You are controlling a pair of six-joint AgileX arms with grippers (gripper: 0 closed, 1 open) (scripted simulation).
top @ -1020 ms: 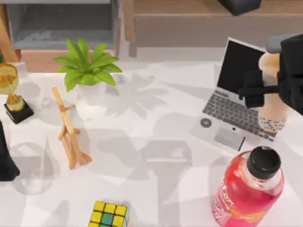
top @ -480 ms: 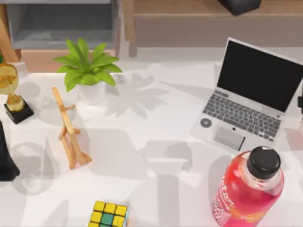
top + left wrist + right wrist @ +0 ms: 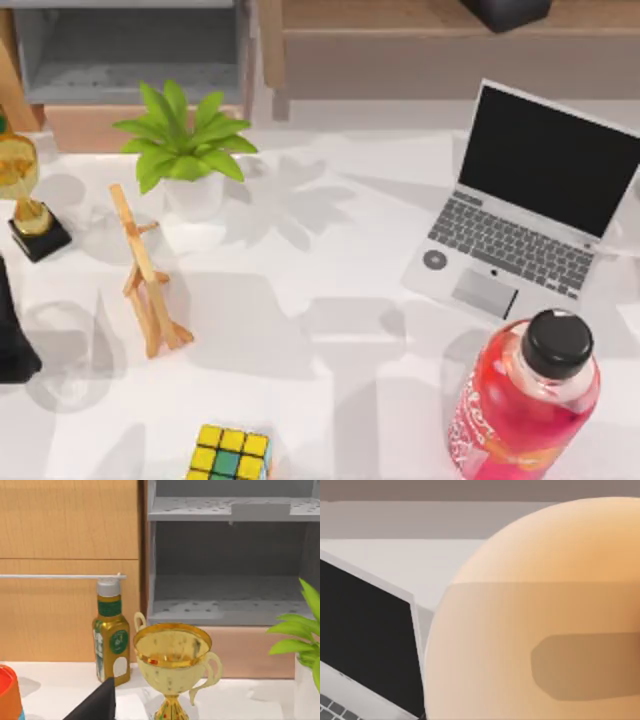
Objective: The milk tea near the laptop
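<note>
Left hand (image 3: 10,340) parked; one milk tea (image 3: 535,630), one laptop (image 3: 520,200).

White bench (image 3: 330,250) is lying under soft, patchy shadows; light is falling from above. Behind its far edge, a grey open shelf unit (image 3: 130,55) is standing at the top view's left, with a speckled shelf board (image 3: 225,507) and a shadowed recess below, seen from my left wrist. Beside that unit, light wooden panelling (image 3: 67,570) is running along the wall, a thin white rail (image 3: 60,576) crossing it. At the far right, a wooden cabinet (image 3: 440,40) is facing me, a dark object (image 3: 505,12) sitting on its top.
</note>
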